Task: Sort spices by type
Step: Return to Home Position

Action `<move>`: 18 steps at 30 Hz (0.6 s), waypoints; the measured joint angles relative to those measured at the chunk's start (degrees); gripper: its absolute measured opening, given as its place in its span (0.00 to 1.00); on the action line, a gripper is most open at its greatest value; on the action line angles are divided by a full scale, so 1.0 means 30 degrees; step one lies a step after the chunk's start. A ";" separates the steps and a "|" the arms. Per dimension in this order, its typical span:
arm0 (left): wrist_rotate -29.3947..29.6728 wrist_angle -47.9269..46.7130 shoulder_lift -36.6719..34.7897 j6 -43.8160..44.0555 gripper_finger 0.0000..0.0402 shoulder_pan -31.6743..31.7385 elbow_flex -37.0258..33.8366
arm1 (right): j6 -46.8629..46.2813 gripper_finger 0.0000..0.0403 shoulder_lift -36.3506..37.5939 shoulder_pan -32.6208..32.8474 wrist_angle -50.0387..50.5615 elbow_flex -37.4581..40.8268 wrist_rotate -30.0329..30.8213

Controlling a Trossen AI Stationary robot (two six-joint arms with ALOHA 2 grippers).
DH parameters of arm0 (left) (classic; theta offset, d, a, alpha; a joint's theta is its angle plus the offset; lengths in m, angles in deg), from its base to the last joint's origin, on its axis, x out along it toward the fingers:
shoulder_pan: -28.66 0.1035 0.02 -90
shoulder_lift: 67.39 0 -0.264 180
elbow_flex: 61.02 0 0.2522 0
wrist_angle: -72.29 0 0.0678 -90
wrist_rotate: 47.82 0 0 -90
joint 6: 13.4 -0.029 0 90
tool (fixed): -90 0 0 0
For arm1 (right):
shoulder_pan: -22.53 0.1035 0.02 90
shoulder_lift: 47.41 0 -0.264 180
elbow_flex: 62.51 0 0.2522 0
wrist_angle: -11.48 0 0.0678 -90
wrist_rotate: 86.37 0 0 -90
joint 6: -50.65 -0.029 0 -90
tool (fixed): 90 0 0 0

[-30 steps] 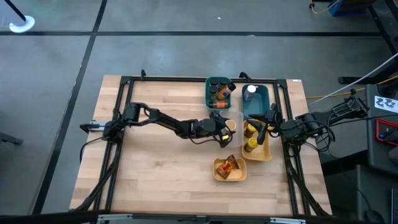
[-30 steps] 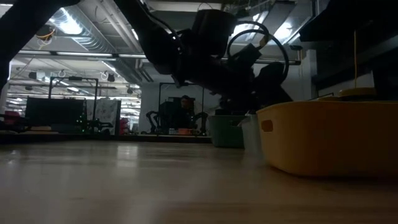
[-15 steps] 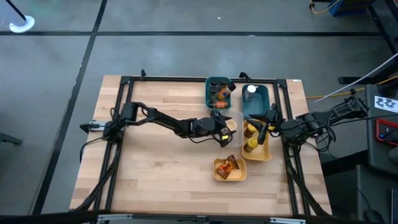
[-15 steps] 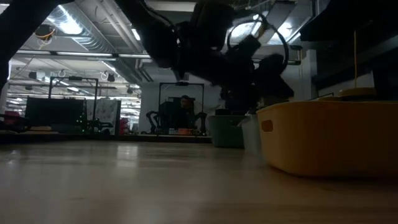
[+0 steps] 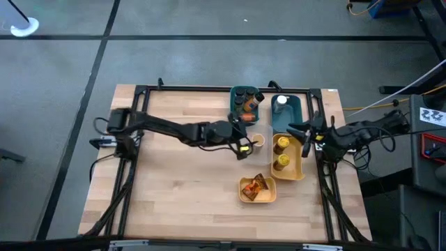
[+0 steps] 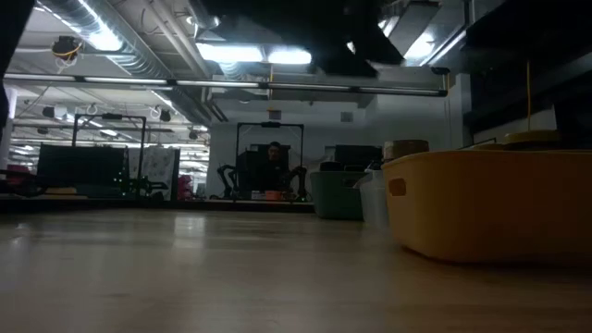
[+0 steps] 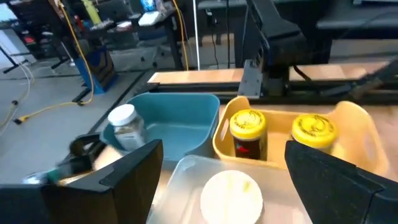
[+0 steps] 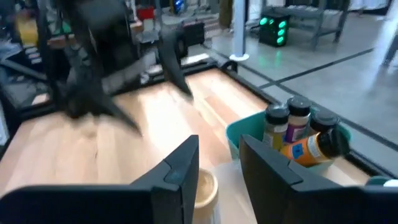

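**A:** Where do your left fingers stand?

**B:** Your left gripper [image 7: 224,149] hangs over the clear bin [image 7: 180,171], fingers spread wide and empty. The white-lidded jar [image 7: 230,194] stands upright in that bin, straight below the gap, lid up.

**A:** So which way out?

**B:** I'd judge up first, along the jar's axis, then back. If you drag sideways while low, a finger could catch the rim. Just beyond stand two yellow-lidded jars [image 7: 249,127] in the yellow bin [image 7: 354,121]. Beside them a teal bin [image 7: 180,121] holds a capped jar [image 7: 124,121].

**A:** And your right arm?

**B:** Your right gripper [image 8: 219,146] hovers at the yellow bin's outer edge, fingers a narrow gap apart, holding nothing. The left is nearer the clear bin.
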 joint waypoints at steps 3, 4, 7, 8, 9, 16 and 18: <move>-0.0003 -0.2997 -0.1962 -0.0003 0.80 -0.0261 0.0007 | 0.0010 0.29 0.0799 0.0000 0.1230 0.0000 -0.0924; -0.0004 -0.3917 -0.2649 0.0038 0.80 -0.0366 0.0000 | -0.0006 0.29 0.1029 0.0000 0.1567 0.0000 -0.1247; -0.0016 -0.6506 -0.4657 0.0250 0.80 -0.0693 0.0004 | 0.0001 0.29 0.1527 0.0000 0.2335 0.0000 -0.2046; -0.0014 -0.7306 -0.5262 0.0250 0.80 -0.0826 0.0000 | 0.0003 0.29 0.1664 0.0000 0.2488 0.0000 -0.2233; -0.0015 -0.7888 -0.5942 0.0239 0.80 -0.0927 0.0000 | -0.0005 0.29 0.1765 0.0000 0.2674 0.0000 -0.2390; -0.0021 -0.9441 -0.8802 0.0312 0.80 -0.1513 0.0000 | -0.0005 0.29 0.1928 -0.0002 0.2980 0.0000 -0.2373; -0.0014 -0.9453 -0.9286 0.0228 0.80 -0.1592 0.0000 | -0.0012 0.29 0.1928 -0.0007 0.2970 0.0000 -0.2373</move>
